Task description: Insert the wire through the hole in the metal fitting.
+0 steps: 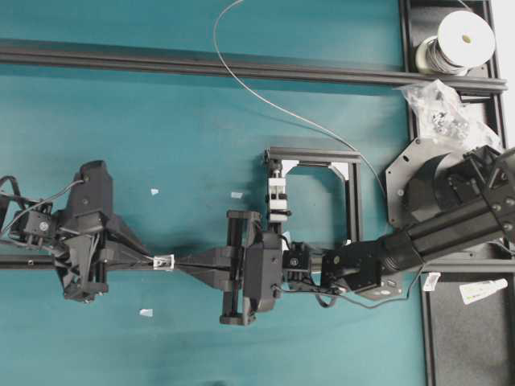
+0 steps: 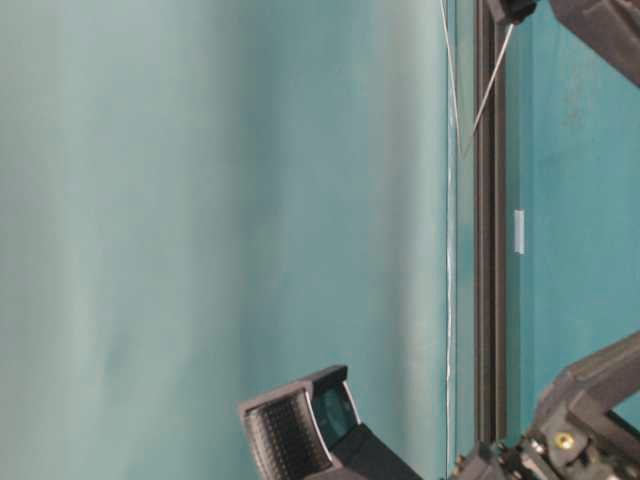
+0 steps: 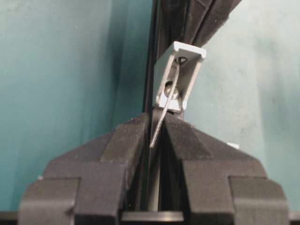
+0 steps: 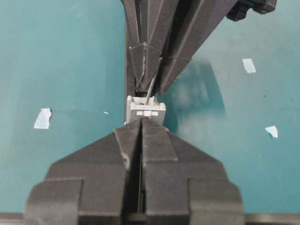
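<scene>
The small silvery metal fitting (image 1: 164,262) sits over a black rail between my two gripper tips. The thin wire (image 1: 273,104) curves across the mat toward the right arm. In the left wrist view the wire (image 3: 166,108) passes through the hole (image 3: 181,60) of the fitting (image 3: 187,77), and its free end lies between my left jaws. My left gripper (image 3: 157,124) is shut on that end. My right gripper (image 4: 142,123) is shut on the wire just behind the fitting (image 4: 146,108). The left fingers (image 4: 140,61) face it from the far side.
A white clamp block (image 1: 278,197) stands in a black frame (image 1: 314,153) behind the right gripper. A wire spool (image 1: 463,40) and a plastic bag (image 1: 442,108) lie at the back right. White tape scraps (image 1: 154,191) dot the teal mat. A white tube (image 1: 483,291) lies at the right.
</scene>
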Controlling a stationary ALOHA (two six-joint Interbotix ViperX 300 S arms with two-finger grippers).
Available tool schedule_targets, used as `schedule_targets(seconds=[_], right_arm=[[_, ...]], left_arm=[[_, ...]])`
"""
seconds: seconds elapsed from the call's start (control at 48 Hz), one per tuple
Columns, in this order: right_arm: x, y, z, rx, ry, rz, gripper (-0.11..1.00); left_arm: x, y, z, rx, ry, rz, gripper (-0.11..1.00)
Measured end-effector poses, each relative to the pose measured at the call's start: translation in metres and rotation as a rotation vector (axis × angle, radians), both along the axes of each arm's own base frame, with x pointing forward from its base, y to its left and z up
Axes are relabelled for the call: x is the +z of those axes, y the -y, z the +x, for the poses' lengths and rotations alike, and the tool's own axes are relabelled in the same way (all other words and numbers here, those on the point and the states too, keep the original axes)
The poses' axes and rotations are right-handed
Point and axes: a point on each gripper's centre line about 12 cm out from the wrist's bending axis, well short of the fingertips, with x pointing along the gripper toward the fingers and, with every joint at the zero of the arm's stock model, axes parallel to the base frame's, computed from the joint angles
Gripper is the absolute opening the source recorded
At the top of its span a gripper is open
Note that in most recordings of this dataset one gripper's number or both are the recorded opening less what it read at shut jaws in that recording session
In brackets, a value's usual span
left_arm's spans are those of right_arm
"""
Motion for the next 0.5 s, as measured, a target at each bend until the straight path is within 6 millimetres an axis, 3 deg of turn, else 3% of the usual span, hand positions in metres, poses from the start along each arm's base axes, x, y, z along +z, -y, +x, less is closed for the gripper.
schedule_targets(seconds=[0.5], right_arm=[[-0.0004,-0.0005,0.0001,0.0,-0.012,0.017,0.01]], left_arm=[[-0.0004,-0.0009,0.0004,0.001,-0.026,0.005,-0.08]])
